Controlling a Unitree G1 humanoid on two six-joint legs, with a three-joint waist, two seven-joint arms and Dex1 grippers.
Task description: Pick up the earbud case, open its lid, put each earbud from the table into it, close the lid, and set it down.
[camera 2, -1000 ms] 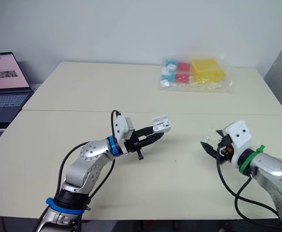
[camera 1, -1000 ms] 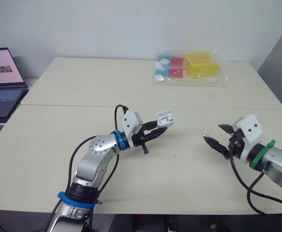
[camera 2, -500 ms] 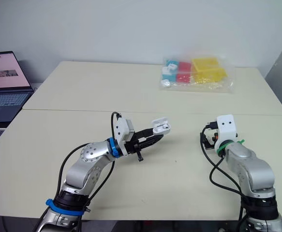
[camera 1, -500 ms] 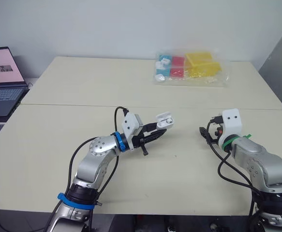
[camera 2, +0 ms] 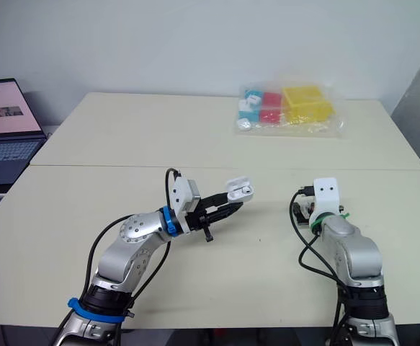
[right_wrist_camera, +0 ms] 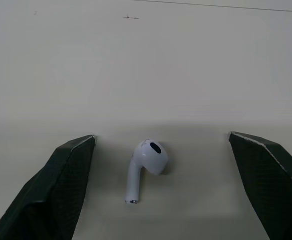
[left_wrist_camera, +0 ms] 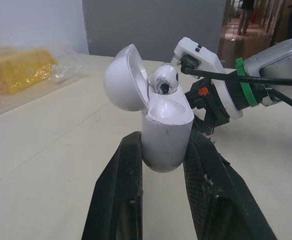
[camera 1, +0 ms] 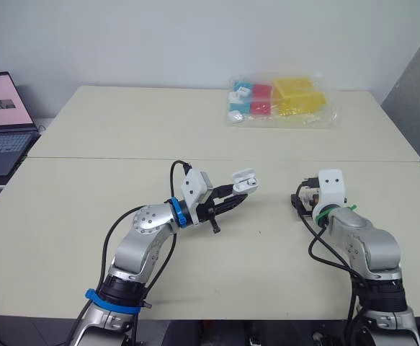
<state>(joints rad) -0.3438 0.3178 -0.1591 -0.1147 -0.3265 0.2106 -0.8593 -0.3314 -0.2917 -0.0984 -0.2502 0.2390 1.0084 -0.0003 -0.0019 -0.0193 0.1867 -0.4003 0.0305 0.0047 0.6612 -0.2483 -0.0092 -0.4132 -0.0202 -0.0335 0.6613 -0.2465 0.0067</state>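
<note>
A white earbud case (camera 1: 244,180) is held above the table's middle, lid hinged open, with my left gripper (camera 1: 240,194) shut on its body. In the left wrist view the case (left_wrist_camera: 166,132) has one earbud (left_wrist_camera: 165,80) seated in it. To the right, my right gripper (camera 1: 300,203) points down at the table. The right wrist view shows its fingers (right_wrist_camera: 70,170) spread wide open, and the second white earbud (right_wrist_camera: 147,162) lies flat on the table between them, untouched.
A clear plastic bag (camera 1: 278,101) of yellow, red and blue boxes lies at the table's far right. An open laptop (camera 1: 1,122) sits off the left edge. A seam runs across the table (camera 1: 87,216) behind both grippers.
My right arm has swung in from the lower right and turned its gripper down over the earbud on the table. The left gripper has held the open case still.
</note>
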